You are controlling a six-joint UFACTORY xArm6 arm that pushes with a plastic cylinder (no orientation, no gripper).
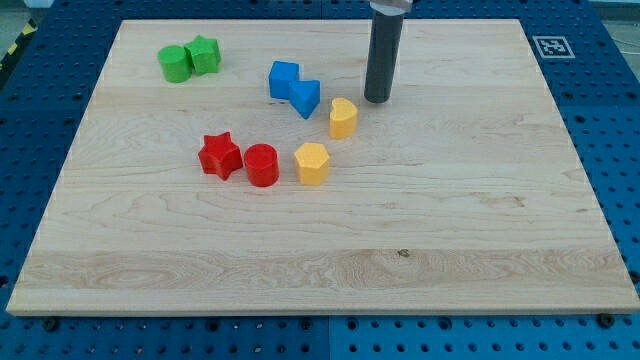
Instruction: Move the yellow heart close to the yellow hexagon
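The yellow heart [343,117] stands near the board's middle, toward the view's top. The yellow hexagon [313,163] lies a short way below and left of it, with a small gap between them. My tip [377,99] rests on the board just above and to the right of the yellow heart, a little apart from it.
Two blue blocks [294,88] touch each other just left of the heart. A red star [220,155] and a red cylinder [261,165] sit left of the hexagon. Two green blocks [189,59] lie at the upper left. The wooden board [320,260] ends on all sides.
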